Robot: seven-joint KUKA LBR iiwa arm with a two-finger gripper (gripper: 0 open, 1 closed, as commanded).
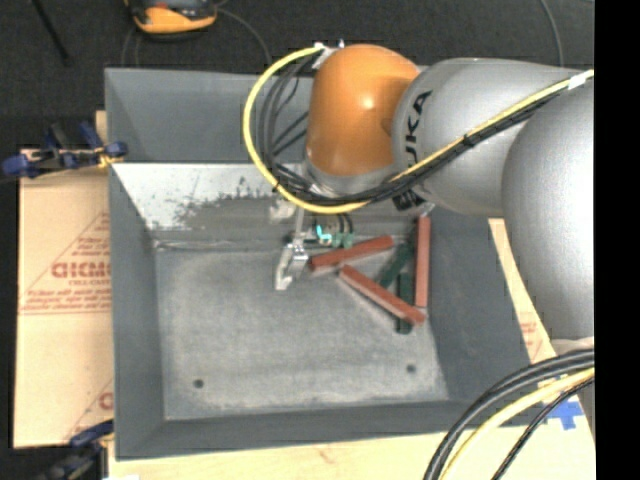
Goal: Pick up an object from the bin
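The gripper (pixel 292 265) hangs mid-frame, apart or together I cannot tell; a red stick (pixel 350 254) lies just right of it, its long axis rising slightly rightward; a lower red stick (pixel 380 299), a green stick (pixel 403 266) and an upright pink stick (pixel 423 258) crowd it at the right of the bin (pixel 250 353).

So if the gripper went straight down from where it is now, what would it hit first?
Probably the left end of the reddish-brown stick lying beside the gripper, or the bare bin floor just left of it; depth is hard to judge from above.
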